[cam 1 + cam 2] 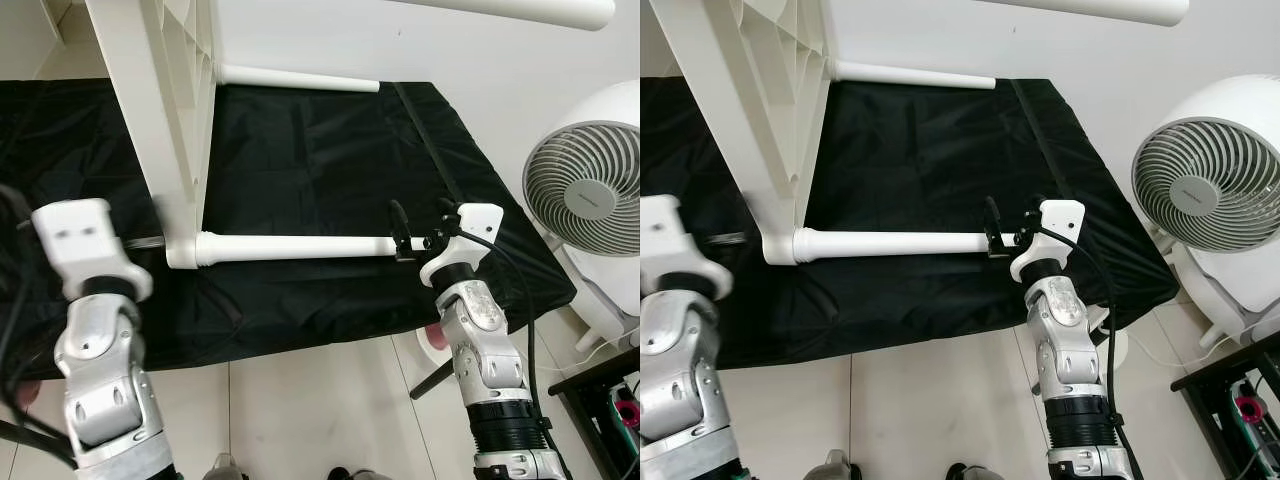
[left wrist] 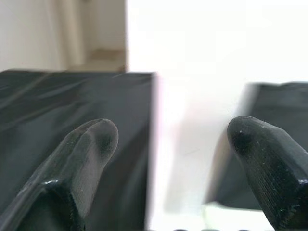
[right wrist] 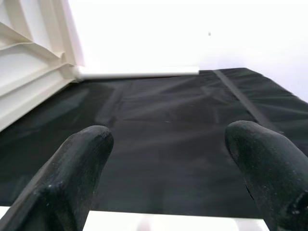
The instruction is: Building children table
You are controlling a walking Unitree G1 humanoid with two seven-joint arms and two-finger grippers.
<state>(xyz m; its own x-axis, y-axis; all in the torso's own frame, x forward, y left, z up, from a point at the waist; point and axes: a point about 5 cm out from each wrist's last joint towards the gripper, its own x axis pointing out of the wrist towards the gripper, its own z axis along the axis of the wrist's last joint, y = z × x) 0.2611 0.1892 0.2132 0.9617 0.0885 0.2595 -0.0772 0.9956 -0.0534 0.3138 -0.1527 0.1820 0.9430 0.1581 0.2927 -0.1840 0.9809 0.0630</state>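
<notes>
The white children's table top (image 1: 160, 90) stands on its edge on a black cloth (image 1: 300, 150). A white leg (image 1: 300, 247) juts sideways from its lower corner, and a second leg (image 1: 300, 78) lies further back. My right gripper (image 1: 420, 235) is open at the near leg's free end, one black finger (image 1: 400, 230) on each side. In the right wrist view the gripper (image 3: 168, 139) spreads wide above the leg (image 3: 159, 222). My left gripper (image 2: 178, 139) is open, with the table's white corner (image 2: 187, 144) still ahead of its fingers.
A white fan (image 1: 590, 185) stands to the right of the cloth, close to my right arm. A third white leg (image 1: 520, 8) sticks out overhead at the top right. Pale tiled floor (image 1: 320, 400) lies in front, and a dark stand (image 1: 610, 400) is at the lower right.
</notes>
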